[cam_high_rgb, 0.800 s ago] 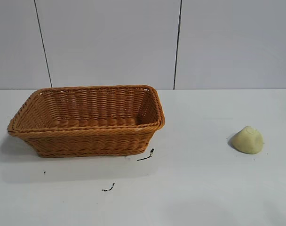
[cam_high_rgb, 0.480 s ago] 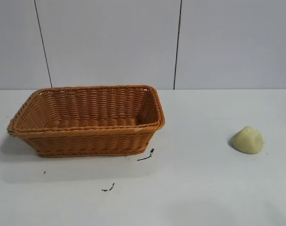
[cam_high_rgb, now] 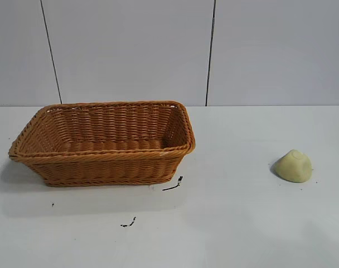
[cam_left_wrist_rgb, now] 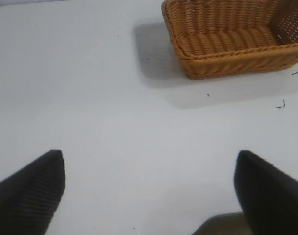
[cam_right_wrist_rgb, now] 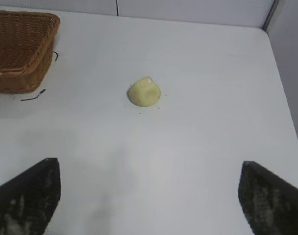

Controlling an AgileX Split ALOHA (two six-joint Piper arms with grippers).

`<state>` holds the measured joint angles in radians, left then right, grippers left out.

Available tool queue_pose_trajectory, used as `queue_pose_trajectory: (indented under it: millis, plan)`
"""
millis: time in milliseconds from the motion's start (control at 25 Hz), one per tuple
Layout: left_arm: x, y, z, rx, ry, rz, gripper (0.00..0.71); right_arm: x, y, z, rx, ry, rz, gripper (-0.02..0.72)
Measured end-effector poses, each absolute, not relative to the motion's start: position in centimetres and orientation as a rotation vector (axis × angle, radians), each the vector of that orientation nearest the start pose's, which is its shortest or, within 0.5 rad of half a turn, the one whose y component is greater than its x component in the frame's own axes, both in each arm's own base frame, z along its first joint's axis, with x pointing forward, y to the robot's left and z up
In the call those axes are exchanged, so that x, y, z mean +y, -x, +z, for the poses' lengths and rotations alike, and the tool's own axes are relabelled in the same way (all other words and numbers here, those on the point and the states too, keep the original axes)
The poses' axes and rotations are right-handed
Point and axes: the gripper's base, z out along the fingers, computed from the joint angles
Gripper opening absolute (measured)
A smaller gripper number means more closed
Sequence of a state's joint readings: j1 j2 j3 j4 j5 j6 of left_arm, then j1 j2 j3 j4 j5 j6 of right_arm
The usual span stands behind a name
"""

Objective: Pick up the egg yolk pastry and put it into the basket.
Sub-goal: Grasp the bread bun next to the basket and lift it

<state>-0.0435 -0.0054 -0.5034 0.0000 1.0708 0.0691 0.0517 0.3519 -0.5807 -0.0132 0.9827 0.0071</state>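
Exterior view: the orange-brown rectangular woven wicker basket [cam_high_rgb: 102, 142] sits at the left on the white table [cam_high_rgb: 231, 223]; the small pale yellow-green domed egg yolk pastry [cam_high_rgb: 293, 166] lies on the table well apart at the right. Small dark scraps [cam_high_rgb: 173, 185] lie just beside the basket's near side.

Left wrist view: the left gripper [cam_left_wrist_rgb: 149, 188] hangs over bare table, its black fingers [cam_left_wrist_rgb: 29, 191] spread wide, the basket far off.

Right wrist view: the right gripper [cam_right_wrist_rgb: 149, 196] hangs with its fingers [cam_right_wrist_rgb: 26, 198] spread, the pastry [cam_right_wrist_rgb: 144, 91] beyond them, untouched.

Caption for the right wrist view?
Open right pincer above the table, egg yolk pastry ahead, basket corner beyond.
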Motion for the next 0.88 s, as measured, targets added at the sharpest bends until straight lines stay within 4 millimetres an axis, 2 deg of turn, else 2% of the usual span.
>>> queue_pose_trajectory:
  millis: [120, 400, 680, 880]
  plan:
    - [0.0, 0.7, 27.7, 2.042, -0.115, 0.016, 0.696, 0.4, -9.2, 30.2, 2.382, 0.057, 0.011, 0.678]
    - [0.0, 0.7, 27.7, 2.042, -0.115, 0.016, 0.696, 1.0, -20.1, 28.6, 2.671, 0.076, 0.001, 0.678]
    - [0.0, 0.7, 27.7, 2.042, -0.115, 0.016, 0.696, 1.5, -29.7, 26.0, 2.813, 0.081, -0.003, 0.678]
    - [0.0, 0.7, 27.7, 2.042, -0.115, 0.016, 0.696, 1.8, -35.2, 23.5, 2.864, 0.07, 0.0, 0.678]
